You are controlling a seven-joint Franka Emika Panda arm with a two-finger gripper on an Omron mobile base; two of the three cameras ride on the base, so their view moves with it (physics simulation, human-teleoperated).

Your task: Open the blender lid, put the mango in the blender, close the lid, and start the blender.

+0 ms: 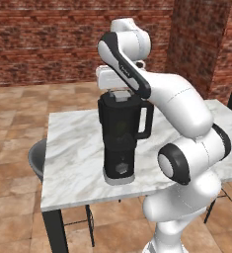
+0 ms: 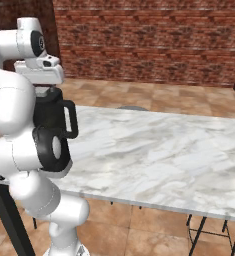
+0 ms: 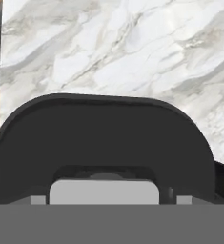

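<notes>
Tall black blender (image 1: 119,141) stood on white marble table (image 1: 73,158) w/ flat black grey-capped lid (image 3: 104,147) on, hand (image 1: 118,85) poised directly above, prob to leave it; finger spread unclear

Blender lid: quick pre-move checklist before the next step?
1. Blender lid on the jar: ok, it sits flat on the blender, grey cap at its centre.
2. Hand over the lid: ok, the hand hangs directly above the blender top in the left base view.
3. Fingers around the cap: cannot tell, the tips are hidden.
4. Blender upright on the marble table: ok, handle free.
5. Mango located: cannot tell, no fruit seen on the table.
6. Whether the mango is already inside the jar: cannot tell, the jar is dark.
</notes>
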